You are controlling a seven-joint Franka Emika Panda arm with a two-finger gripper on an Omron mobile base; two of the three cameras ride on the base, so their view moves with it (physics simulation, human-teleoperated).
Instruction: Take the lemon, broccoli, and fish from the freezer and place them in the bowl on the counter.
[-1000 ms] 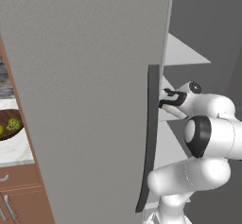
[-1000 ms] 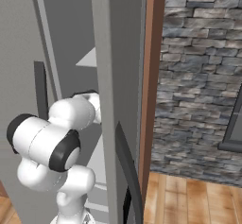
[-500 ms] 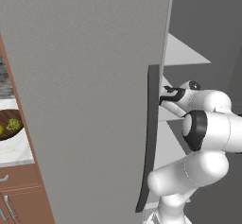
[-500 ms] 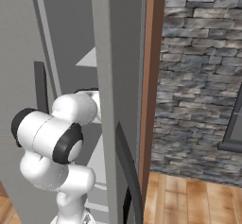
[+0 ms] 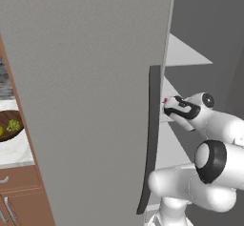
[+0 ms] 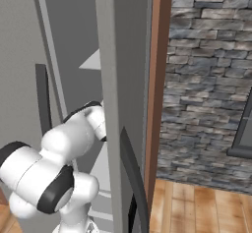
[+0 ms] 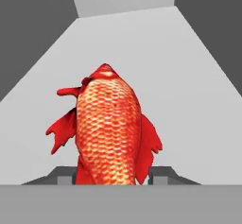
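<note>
Red-orange scales crowd your hand view: the fish (image 7: 109, 128) lies lengthwise on a pale grey shelf (image 7: 189, 86), its body running away from the camera between the two dark fingertips (image 7: 160, 175) at the bottom edge. Fins spread out to either side of it, and the fingertips sit tight against its flanks, so your gripper (image 7: 112, 176) is closed narrow around the fish. Whether the fish is lifted off the shelf or resting on it, you cannot tell from here.

In the left base view your arm reaches in past the edge of the grey freezer (image 5: 95, 101) door, beside its long dark handle (image 5: 150, 139), with the gripper (image 5: 167, 104) in at shelf height. A small speck of red shows right at its tip, below the white shelf (image 5: 186, 56) above it.

Far to the left in that same view, the dark brown wooden bowl (image 5: 5, 119) sits on the white marble counter (image 5: 16, 151), over the reddish-brown drawers. Inside the bowl you can see the green broccoli (image 5: 14, 125), and just left of it a sliver of the yellow lemon (image 5: 1, 131) at the picture's edge.

From the right base view, your arm goes in between the freezer's grey wall and its door, with a stone wall (image 6: 206, 79) and a wooden floor (image 6: 197, 207) off to the right.
</note>
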